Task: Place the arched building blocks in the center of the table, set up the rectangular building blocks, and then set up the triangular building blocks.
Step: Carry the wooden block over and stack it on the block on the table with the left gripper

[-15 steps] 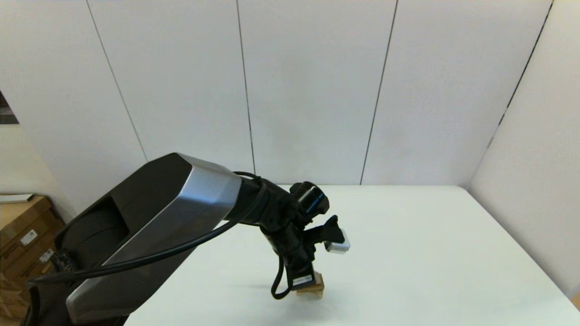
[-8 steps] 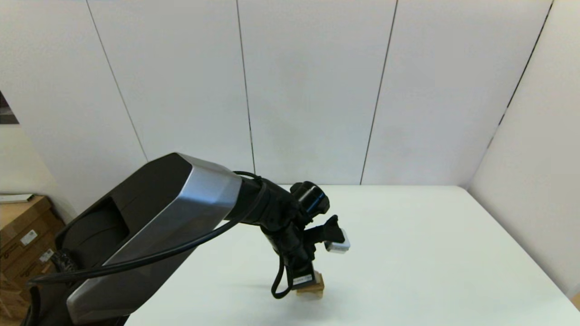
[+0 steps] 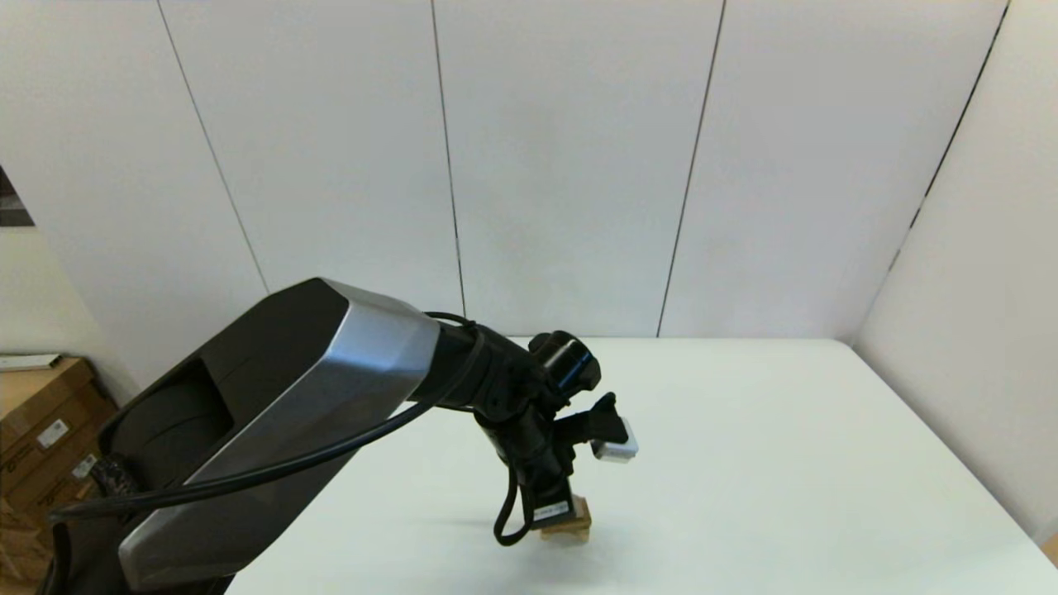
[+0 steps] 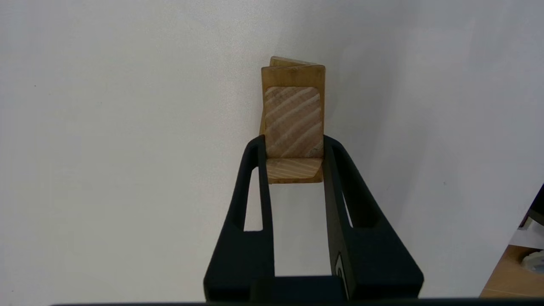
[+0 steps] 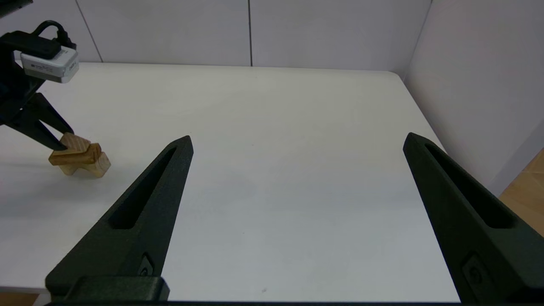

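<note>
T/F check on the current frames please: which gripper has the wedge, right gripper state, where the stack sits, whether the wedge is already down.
1. The left gripper is shut on the triangular block. True.
2. The right gripper is shut on a block. False: its fingers are spread wide with nothing between them, away from the stack.
3. The rectangular block lies on top of the arched block. True.
4. The blocks sit in the table's far right corner. False: they are nearer the middle, under the left arm.
5. The triangular block has been released. False: the left fingers grip its sides.
</note>
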